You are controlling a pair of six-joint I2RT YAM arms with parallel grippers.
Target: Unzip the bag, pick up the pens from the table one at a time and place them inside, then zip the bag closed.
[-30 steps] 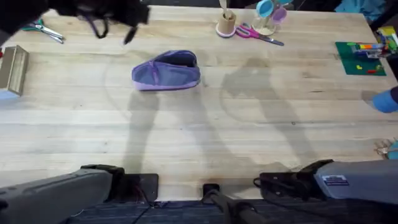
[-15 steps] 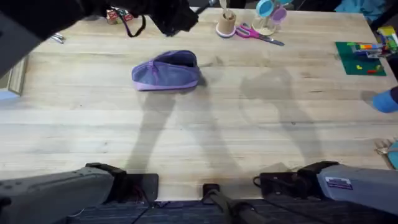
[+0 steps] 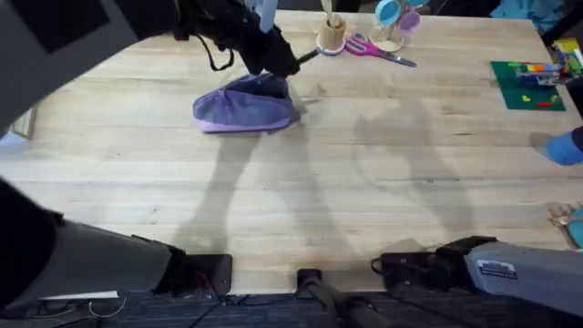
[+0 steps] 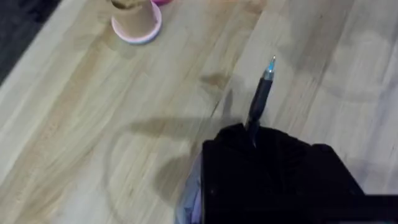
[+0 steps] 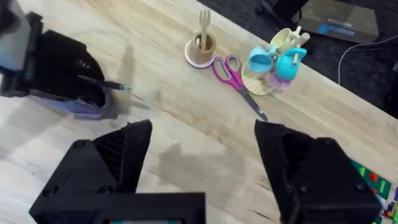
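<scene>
Now we see the left gripper has swung in over the bag, clamping a pen; the right gripper gapes wide, well apart.

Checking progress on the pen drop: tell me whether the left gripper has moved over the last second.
Yes. In the overhead view the left gripper, shut on a pen, has travelled rightward from the table's far-left corner to just above the bag, toward the wooden cup.
</scene>
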